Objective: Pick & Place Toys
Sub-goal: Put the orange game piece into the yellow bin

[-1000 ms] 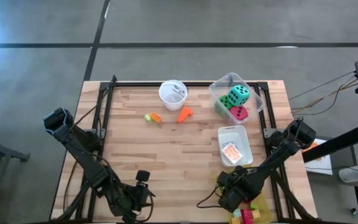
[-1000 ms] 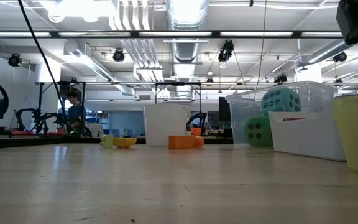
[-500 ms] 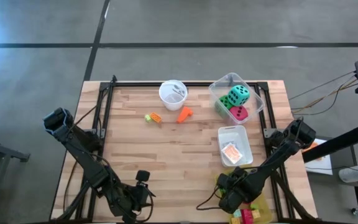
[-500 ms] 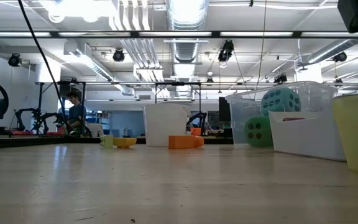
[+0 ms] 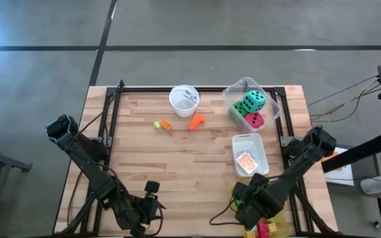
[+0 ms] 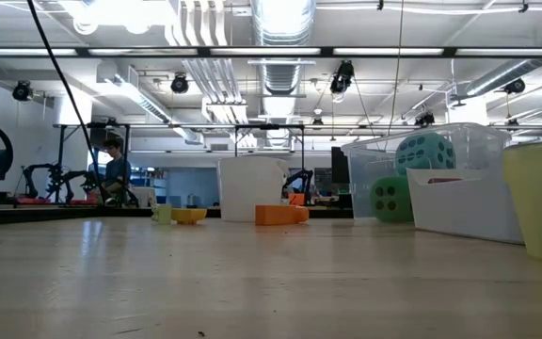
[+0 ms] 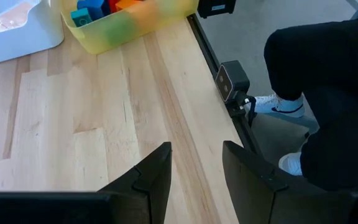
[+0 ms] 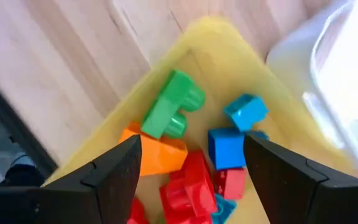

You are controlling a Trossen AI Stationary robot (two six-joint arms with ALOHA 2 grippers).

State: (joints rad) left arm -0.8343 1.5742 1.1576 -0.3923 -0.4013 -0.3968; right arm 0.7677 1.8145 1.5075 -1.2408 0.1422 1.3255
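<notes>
1. The right hand (image 8: 188, 186) hangs over the yellow bin (image 8: 229, 37) at the near right corner of the worktop (image 5: 177, 165). Its fingers stand wide apart with nothing between them. Over the last second they have spread from a narrower gap, and in the high view the arm has shifted slightly toward the worktop's near edge.
2. That reads as a release just made: whatever block it carried now most likely lies among the blocks in the bin.
3. Below the hand lie a green block (image 8: 173, 106), an orange block (image 8: 157, 152), red blocks (image 8: 191, 183) and blue blocks (image 8: 229, 146), all inside the yellow bin.
4. The left hand (image 7: 194, 180) waits raised at the near left of the worktop, unchanged. Its fingers are set narrowly apart and hold nothing.
5. Farther out, the white tray (image 5: 250, 153) holds a small card pack (image 5: 246, 162), and the clear bin (image 5: 251, 104) holds the three dice (image 5: 251, 109).
6. Loose toys remain on the worktop near the white cup (image 5: 184, 99): an orange piece (image 5: 196, 121) and a small yellow and orange pair (image 5: 163, 125).
7. So the task is partly done; the next fetch is probably one of those loose pieces.
</notes>
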